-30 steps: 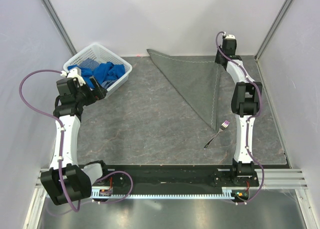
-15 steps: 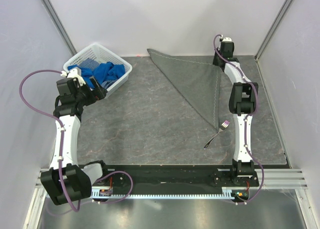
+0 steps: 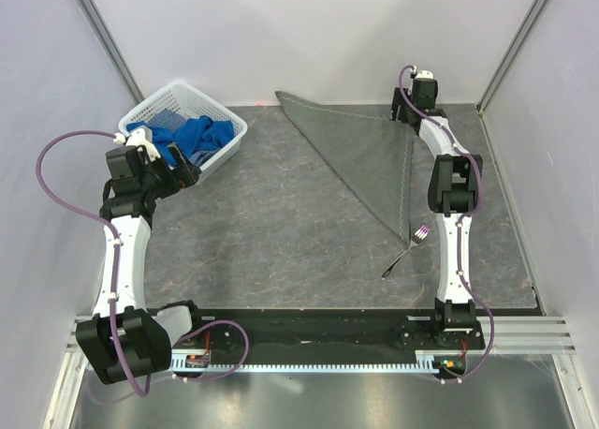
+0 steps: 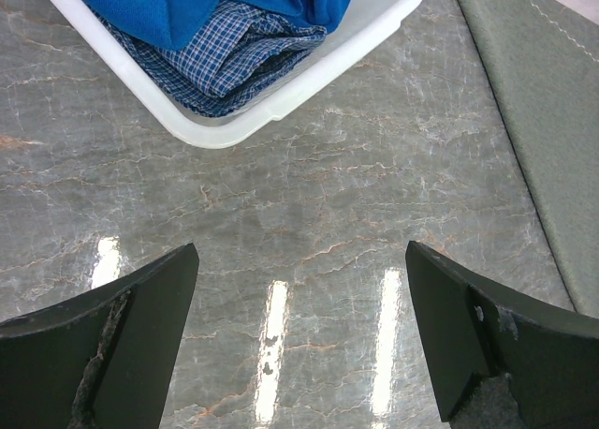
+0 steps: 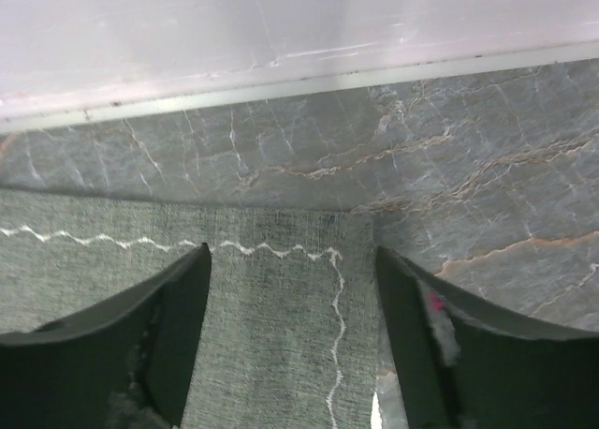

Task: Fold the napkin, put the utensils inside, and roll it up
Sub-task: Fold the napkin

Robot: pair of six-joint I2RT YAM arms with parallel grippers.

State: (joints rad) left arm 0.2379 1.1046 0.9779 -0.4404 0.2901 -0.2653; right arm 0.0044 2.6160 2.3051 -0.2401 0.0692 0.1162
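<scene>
Notably, right claw [image 5: 290,331] spread over napkin [image 5: 94,298] corner, holding nothing, left claw [image 4: 299,307] spread wide above table [image 4: 337,176]

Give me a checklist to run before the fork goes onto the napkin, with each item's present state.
1. Napkin folded into a triangle and lying flat: not ok, its far left tip runs up against the back wall.
2. Right gripper open over the napkin's far corner, not clamping it: ok.
3. Left gripper open and empty, above bare table near the basket: ok.
4. Fork lying free on the table beside the napkin's near tip: ok.
5. Fork clear of the napkin's edge: cannot tell.
6. Fork placed on the napkin: not ok.
</scene>
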